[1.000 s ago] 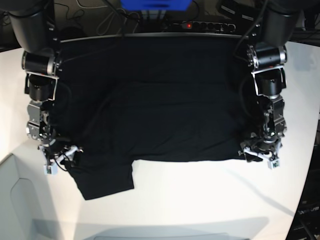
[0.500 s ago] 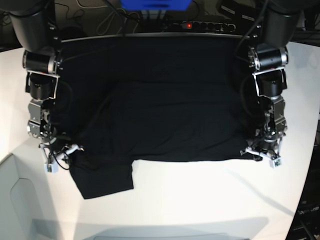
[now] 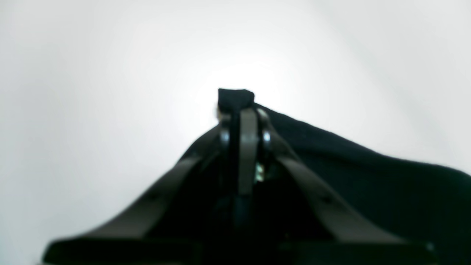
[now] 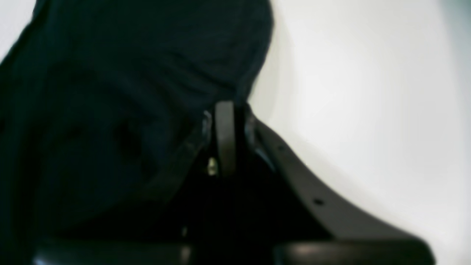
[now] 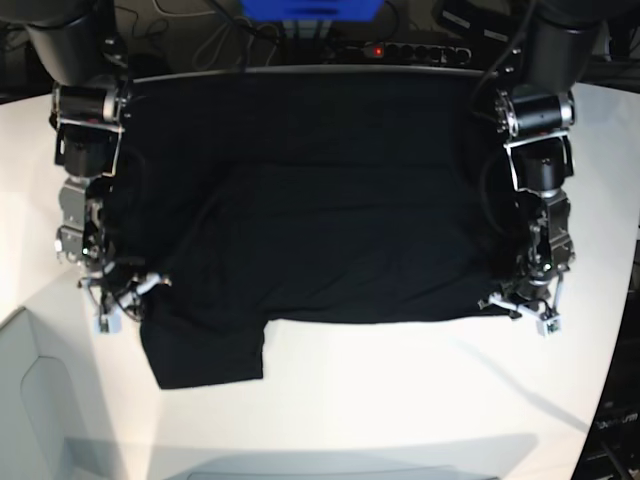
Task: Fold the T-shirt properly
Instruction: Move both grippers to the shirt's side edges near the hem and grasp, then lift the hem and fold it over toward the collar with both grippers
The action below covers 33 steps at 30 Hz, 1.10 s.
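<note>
Black T-shirt (image 5: 320,200): spread on white surface (image 5: 400,400)
Left end effector (image 3: 237,106): clamped on T-shirt's 4 o'clock corner
Right end effector (image 4: 226,110): clamped on its 8 o'clock edge

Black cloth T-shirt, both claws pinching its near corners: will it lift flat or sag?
The black cloth T-shirt will likely sag: it is limp and creased on the white table. The left claw pinches only a small tuft. The free sleeve beyond the right claw would probably dangle.

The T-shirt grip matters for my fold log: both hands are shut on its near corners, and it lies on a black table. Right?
Not quite: the table is white, as the base view shows. Both the left hand and right hand are shut on the T-shirt.
</note>
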Each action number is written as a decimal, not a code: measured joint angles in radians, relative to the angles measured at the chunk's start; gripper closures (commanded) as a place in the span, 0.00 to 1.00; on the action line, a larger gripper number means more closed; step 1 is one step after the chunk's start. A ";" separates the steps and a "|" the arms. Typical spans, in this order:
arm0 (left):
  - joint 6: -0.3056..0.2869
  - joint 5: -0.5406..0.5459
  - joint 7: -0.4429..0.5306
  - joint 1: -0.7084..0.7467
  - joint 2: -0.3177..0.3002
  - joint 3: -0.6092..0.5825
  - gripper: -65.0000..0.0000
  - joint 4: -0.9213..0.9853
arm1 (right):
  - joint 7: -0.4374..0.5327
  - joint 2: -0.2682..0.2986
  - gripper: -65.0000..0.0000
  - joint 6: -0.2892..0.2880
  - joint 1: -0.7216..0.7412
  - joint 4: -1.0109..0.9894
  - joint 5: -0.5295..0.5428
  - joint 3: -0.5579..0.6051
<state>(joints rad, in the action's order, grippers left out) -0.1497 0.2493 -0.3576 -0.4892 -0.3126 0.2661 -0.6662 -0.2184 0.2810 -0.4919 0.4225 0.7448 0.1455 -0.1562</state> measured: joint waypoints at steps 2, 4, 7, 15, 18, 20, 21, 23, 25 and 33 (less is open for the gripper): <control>0.002 0.002 -0.054 0.045 0.003 0.001 1.00 -0.090 | -0.026 -0.016 1.00 0.000 -0.040 0.074 -0.012 -0.043; -0.002 0.003 -0.104 0.090 0.010 0.028 1.00 -0.190 | -0.029 -0.034 1.00 0.000 -0.060 0.120 -0.013 -0.082; -0.001 0.002 -0.166 0.136 0.015 0.081 1.00 -0.326 | -0.022 -0.040 1.00 0.000 -0.076 0.193 -0.010 -0.120; -0.009 0.002 -0.252 0.256 0.032 0.170 1.00 -0.574 | -0.033 -0.043 1.00 0.000 -0.176 0.381 -0.016 -0.174; -0.009 0.007 -0.248 0.291 0.032 0.170 1.00 -0.637 | -0.025 -0.044 1.00 -0.001 -0.216 0.468 -0.011 -0.177; -0.007 0.006 -0.245 0.317 0.032 0.170 1.00 -0.675 | -0.025 -0.043 1.00 -0.001 -0.248 0.520 -0.012 -0.181; -0.008 0.003 -0.244 0.338 0.033 0.170 1.00 -0.697 | -0.025 -0.046 1.00 -0.001 -0.269 0.544 -0.008 -0.189; -0.010 0.003 -0.245 0.379 0.035 0.171 1.00 -0.735 | -0.029 -0.051 1.00 -0.001 -0.304 0.583 -0.011 -0.213; -0.008 0.001 -0.245 0.413 0.052 0.184 1.00 -0.768 | -0.032 -0.063 1.00 -0.001 -0.330 0.615 -0.010 -0.240; -0.011 0.004 -0.245 0.544 0.135 0.304 1.00 -0.937 | -0.023 -0.066 1.00 -0.005 -0.452 0.700 -0.011 -0.251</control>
<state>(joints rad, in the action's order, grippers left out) -0.1604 0.2531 -0.6029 0.0551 -0.1780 0.5697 -1.6035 -0.2417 0.2153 -0.4965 -0.0292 1.4452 0.1349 -0.4076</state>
